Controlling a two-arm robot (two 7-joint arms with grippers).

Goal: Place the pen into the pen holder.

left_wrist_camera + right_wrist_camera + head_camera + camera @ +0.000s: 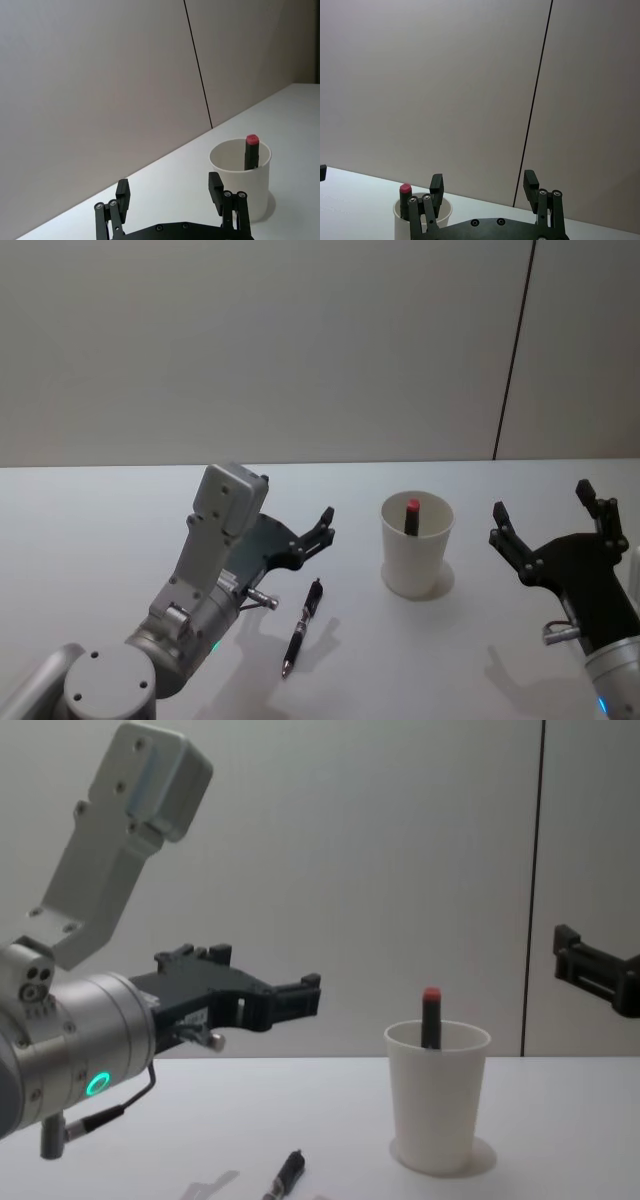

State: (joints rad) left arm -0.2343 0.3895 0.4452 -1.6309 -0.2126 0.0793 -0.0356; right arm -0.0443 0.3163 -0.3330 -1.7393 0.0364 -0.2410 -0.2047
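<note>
My left gripper [322, 525] hangs above the tabletop [100, 540], left of the middle, with its jaws spread wide and nothing between them. The pen [302, 626] lies flat just to its right and a little nearer the near edge. It runs almost straight from far to near, tip toward the near edge, and touches neither the gripper nor the cup [417, 545]. I judge it light and stiff, a slim smooth barrel that will roll or skid if I nudge it from one side. So I would come straight down and close across the barrel near its middle, where it should balance, not at the tapered tip. A firm pinch should do no harm to something this rigid. The cup stands upright to the right of the pen and farther toward the far edge, with clear tabletop between them. A dark marker [411, 515] with a red cap stands inside it toward the near rim, leaving the rest of the mouth free. Thin paper like that is probably light and easy to tip, so I would lower the pen in end-first without pushing on the rim. My right gripper [543, 508] sits toward the right edge, jaws also spread and empty, apart from the cup.
</note>
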